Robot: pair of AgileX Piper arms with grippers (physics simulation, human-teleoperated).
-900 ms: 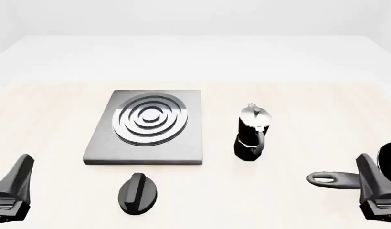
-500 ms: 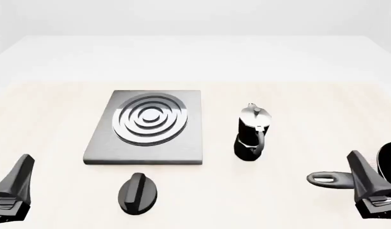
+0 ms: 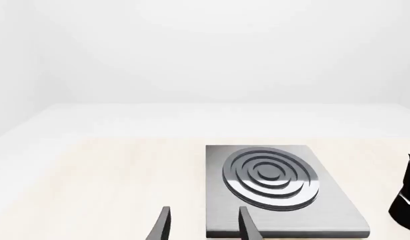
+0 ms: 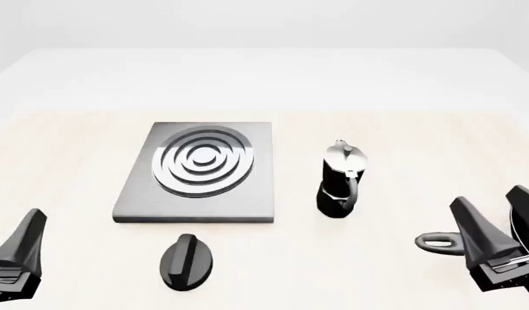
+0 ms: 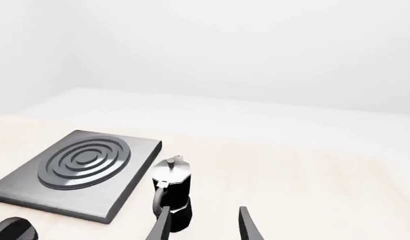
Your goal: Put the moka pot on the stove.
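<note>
The moka pot (image 4: 340, 181), black with a silver lid, stands upright on the table just right of the stove (image 4: 262, 190), apart from it. The stove is a grey slab with silver burner rings. My right gripper (image 4: 488, 203) is open and empty, to the near right of the pot. In the right wrist view the pot (image 5: 172, 195) stands just ahead of the open fingers (image 5: 248, 225), with the stove (image 5: 134, 170) to the left of it. My left gripper (image 4: 23, 242) is open and empty at the near left. Its wrist view shows the stove (image 3: 222, 222) ahead and the pot (image 3: 408, 200) at the edge.
A black oval knob (image 4: 186, 261) lies on the table in front of the stove, also in the right wrist view (image 5: 11, 230). A black pan's long handle (image 4: 436, 242) lies at the near right, its body mostly hidden behind my right gripper.
</note>
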